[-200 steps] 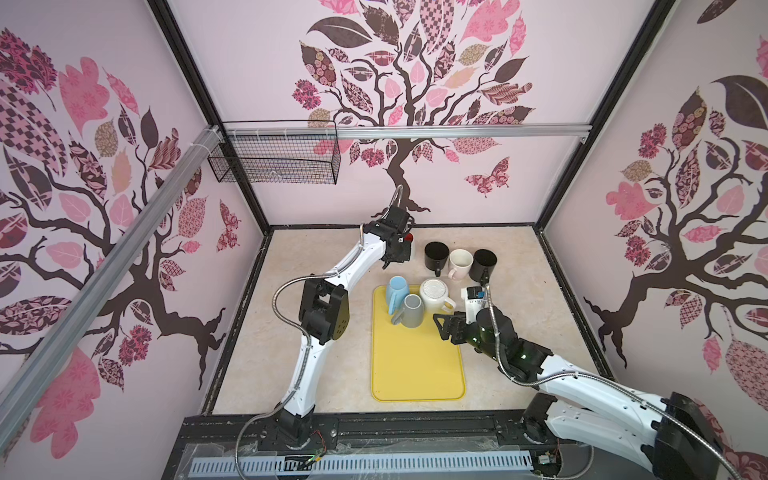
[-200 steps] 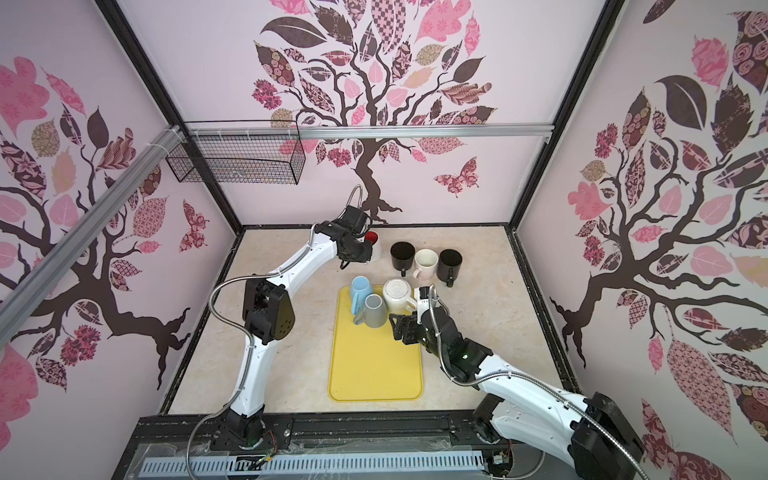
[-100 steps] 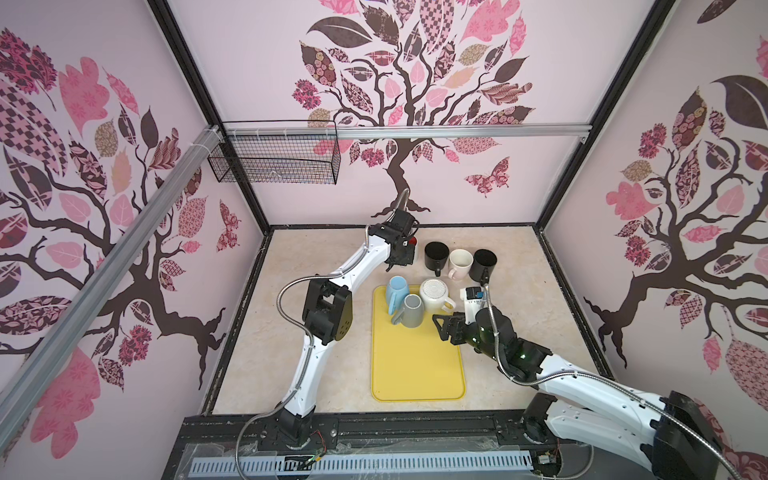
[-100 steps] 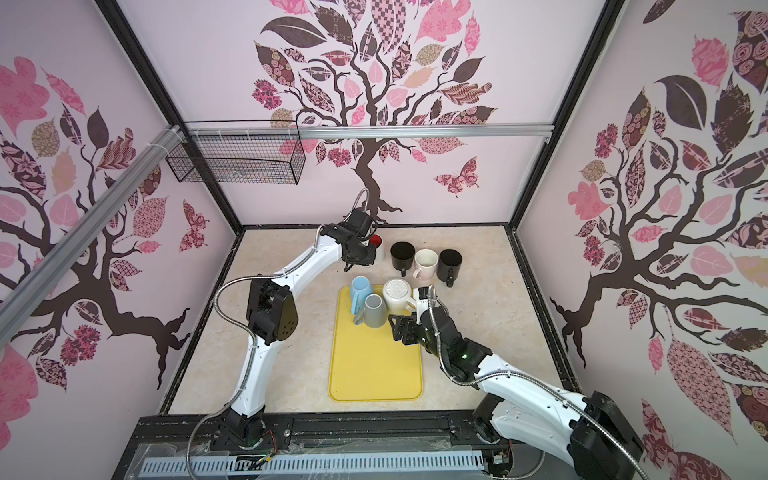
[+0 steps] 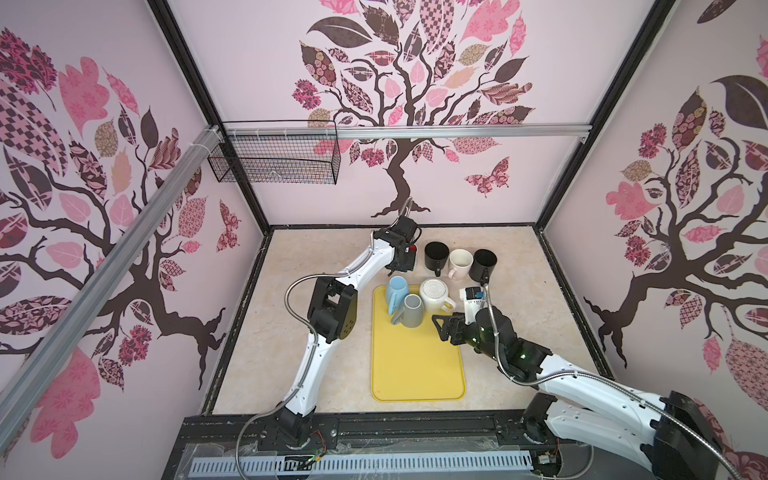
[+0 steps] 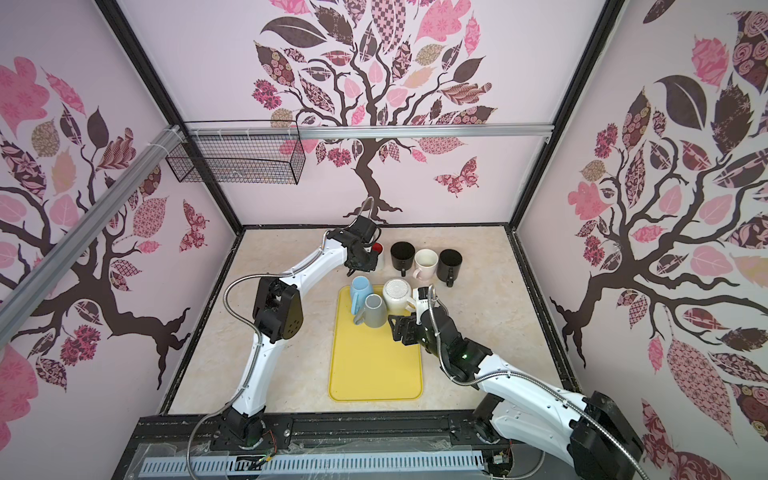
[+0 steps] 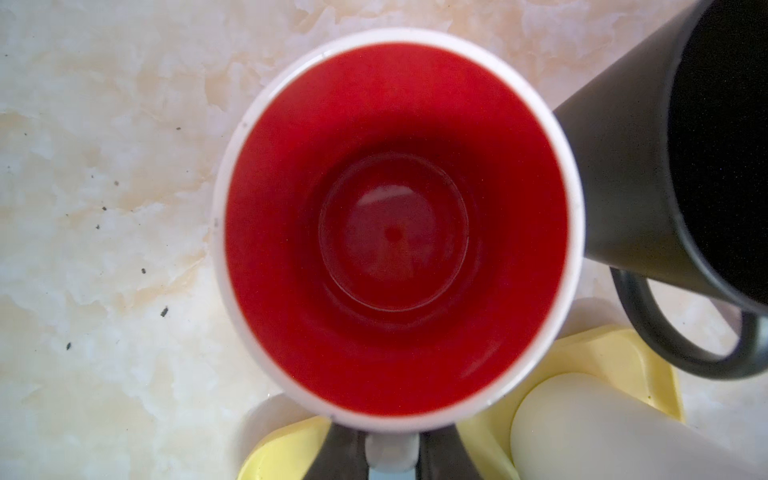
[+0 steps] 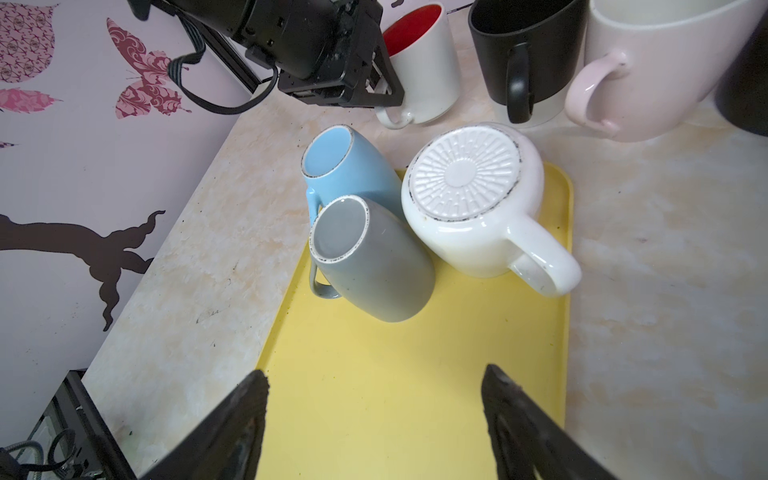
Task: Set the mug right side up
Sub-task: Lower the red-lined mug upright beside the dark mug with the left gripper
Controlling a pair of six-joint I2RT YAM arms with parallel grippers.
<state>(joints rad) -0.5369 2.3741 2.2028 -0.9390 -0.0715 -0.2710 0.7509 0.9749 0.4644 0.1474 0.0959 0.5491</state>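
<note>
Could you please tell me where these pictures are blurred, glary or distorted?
Left wrist view: the red-lined mug fills the frame, rim soft, a pale reflection on its floor; the black mug is stretched at the edge. Right wrist view: the right gripper has its fingers out of focus, the upside-down white mug sharp. Both top views: even light, side walls splaying outward.

Now lower: left pincer (image 7: 390,455) with red-lined mug (image 7: 395,232)
</note>
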